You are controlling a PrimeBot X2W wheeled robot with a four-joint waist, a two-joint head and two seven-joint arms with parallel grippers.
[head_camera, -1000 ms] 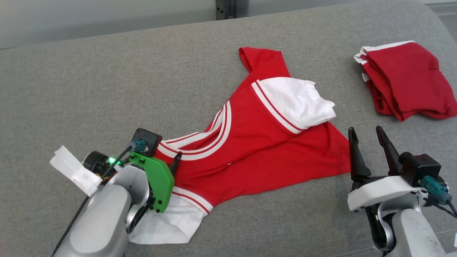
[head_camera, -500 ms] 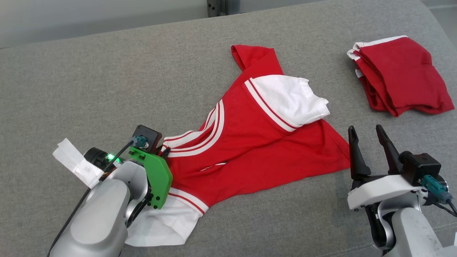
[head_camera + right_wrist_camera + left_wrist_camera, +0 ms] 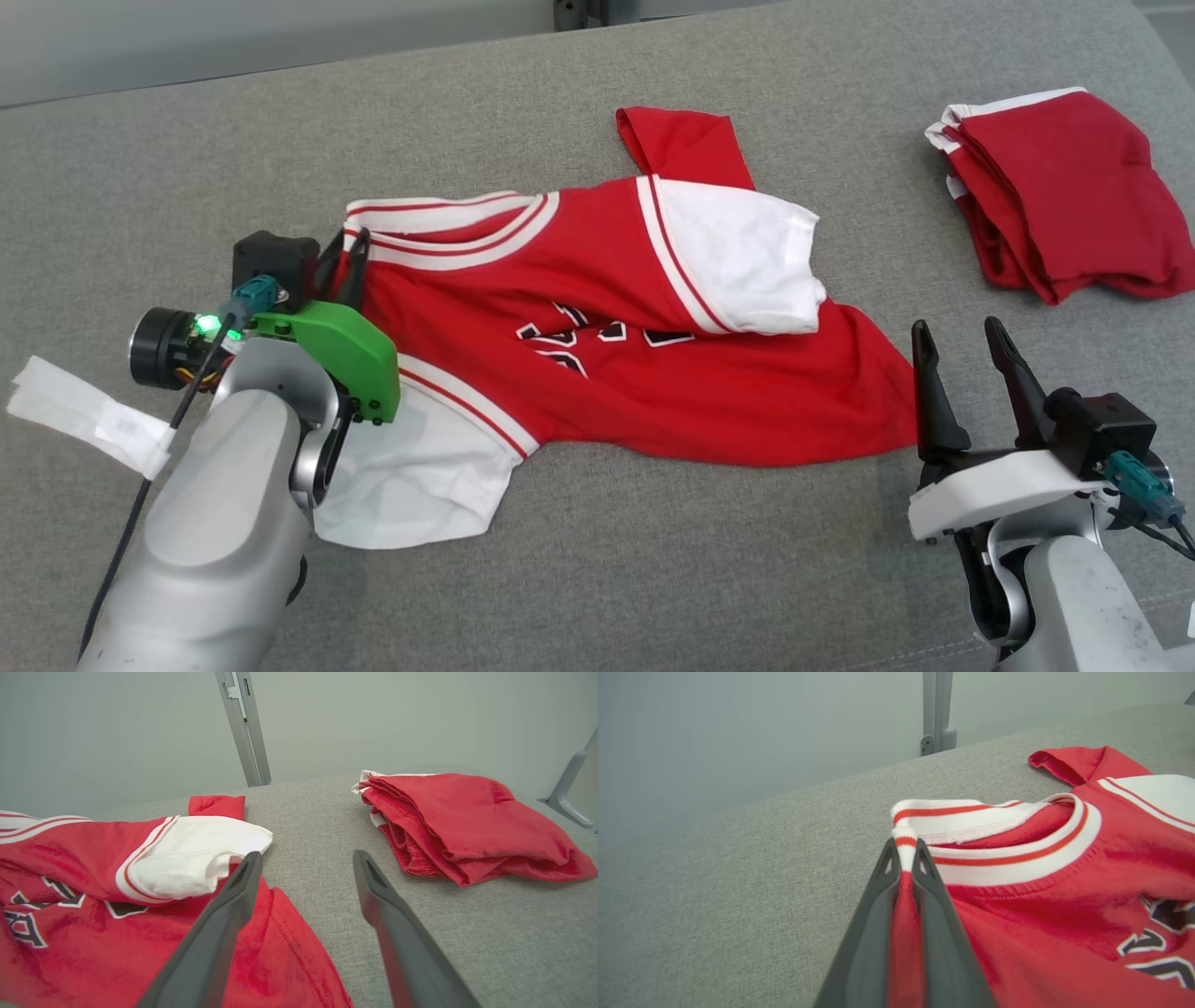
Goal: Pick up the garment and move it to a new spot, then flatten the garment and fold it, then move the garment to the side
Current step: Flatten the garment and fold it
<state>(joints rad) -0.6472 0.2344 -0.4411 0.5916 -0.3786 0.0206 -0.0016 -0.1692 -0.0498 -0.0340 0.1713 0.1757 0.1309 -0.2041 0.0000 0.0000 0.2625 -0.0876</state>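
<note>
A red jersey (image 3: 607, 364) with white sleeves, striped trim and dark lettering lies spread across the grey surface. My left gripper (image 3: 353, 257) is shut on the jersey's collar trim at the garment's left end; in the left wrist view the striped fabric (image 3: 903, 877) is pinched between the two fingers (image 3: 878, 924). My right gripper (image 3: 962, 341) stands open just right of the jersey's lower right corner, nothing between its fingers. In the right wrist view the jersey (image 3: 93, 905) lies under and left of the left finger (image 3: 229, 910).
A folded red garment (image 3: 1055, 191) rests at the far right of the grey padded surface (image 3: 653, 579), also seen as a folded red garment (image 3: 462, 821) in the right wrist view. A metal post (image 3: 243, 728) rises behind the surface's far edge.
My left gripper has pulled the collar up and to the left, spreading the jersey and exposing its lettering. The right gripper has stayed put. The camera shifted slightly.
</note>
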